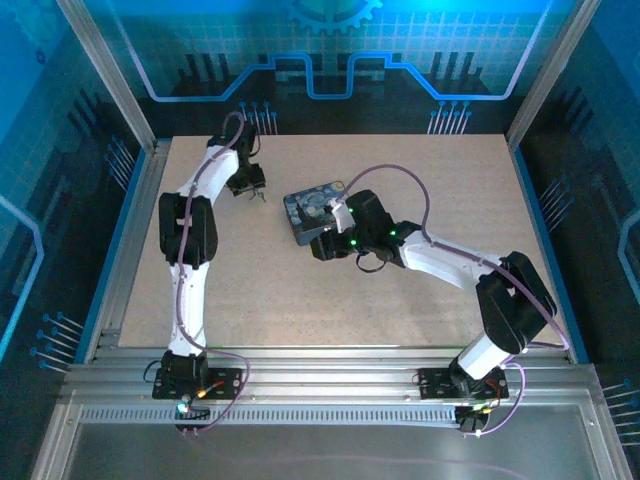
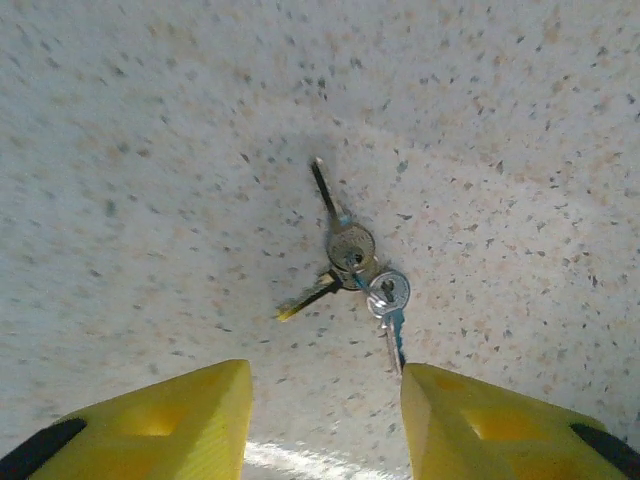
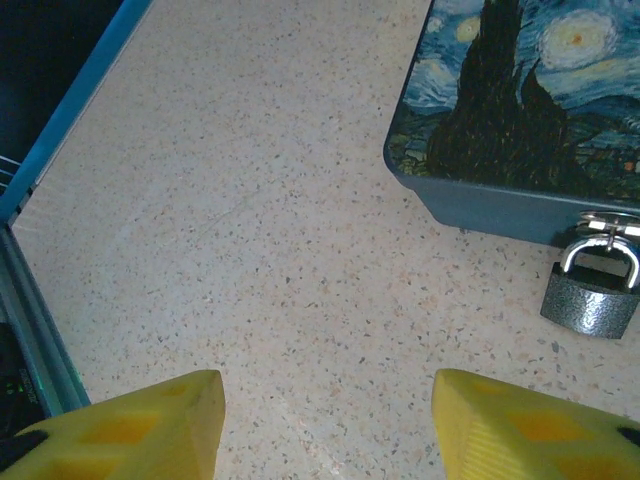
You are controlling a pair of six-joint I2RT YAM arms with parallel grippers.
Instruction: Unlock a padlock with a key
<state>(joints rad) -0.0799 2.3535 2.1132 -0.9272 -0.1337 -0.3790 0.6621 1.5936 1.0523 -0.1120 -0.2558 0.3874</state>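
The speckled table (image 1: 400,290) is bare across most of its surface. The left arm (image 1: 190,230) reaches to the far left, elbow bent, wrist angled down toward the table. The right arm (image 1: 450,262) stretches low and leftward to the table's middle, and in the top view its wrist overlaps the near right corner of the box (image 1: 312,210), so that corner cannot be inspected there. In the right wrist view the box (image 3: 520,100), dark blue with a swirling painted lid, is cut off by the top and right edges of the frame. The left gripper (image 2: 325,385) hangs above the table with its yellow fingers (image 2: 180,415) spread wide and nothing between them; the finger bases run out of frame. The right gripper (image 3: 328,395) is likewise spread and empty, poised by the near right part of the box. The padlock (image 3: 592,295), grey metal, hangs by its shackle from the hasp on the near wall of the box, its body resting on the table at the right edge of the frame; shackle seated. The key (image 2: 352,262) lies flat on the table as one of a small ringed bunch, blades fanned, just beyond the left fingertips; which blade fits cannot be judged.
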